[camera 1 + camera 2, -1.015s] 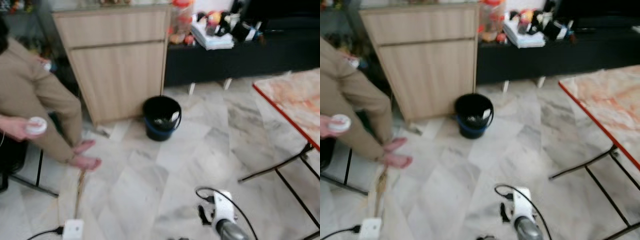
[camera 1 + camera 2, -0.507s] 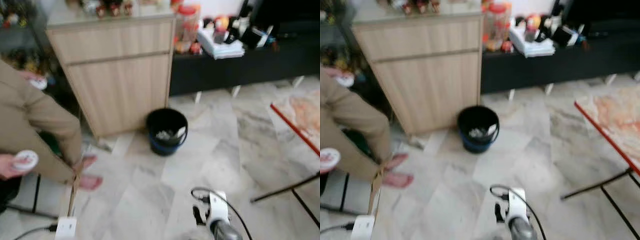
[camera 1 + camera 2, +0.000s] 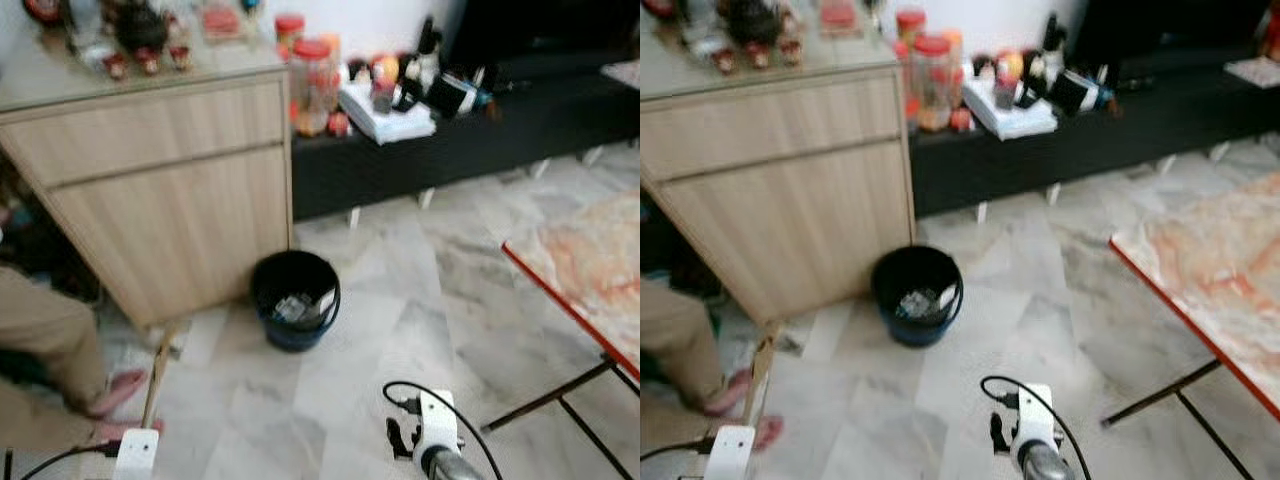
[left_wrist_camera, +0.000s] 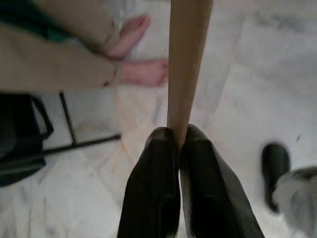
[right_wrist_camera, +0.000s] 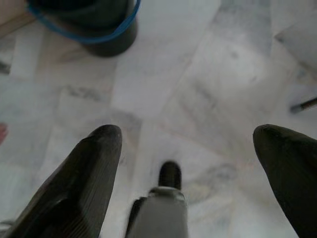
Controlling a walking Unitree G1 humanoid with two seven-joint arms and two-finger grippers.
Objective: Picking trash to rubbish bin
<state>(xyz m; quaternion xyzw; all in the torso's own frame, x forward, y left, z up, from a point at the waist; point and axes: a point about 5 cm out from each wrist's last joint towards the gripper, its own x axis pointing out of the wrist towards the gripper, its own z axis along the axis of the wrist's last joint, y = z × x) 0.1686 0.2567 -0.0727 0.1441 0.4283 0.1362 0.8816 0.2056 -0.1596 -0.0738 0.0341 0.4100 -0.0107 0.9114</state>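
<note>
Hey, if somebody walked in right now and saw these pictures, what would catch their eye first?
Probably the black bin with trash in it, standing on the marble floor beside the wooden cabinet. Next, the left gripper, jaws shut on a long brown strip that reaches toward a person's bare feet. The right gripper hangs open above the floor.
</note>
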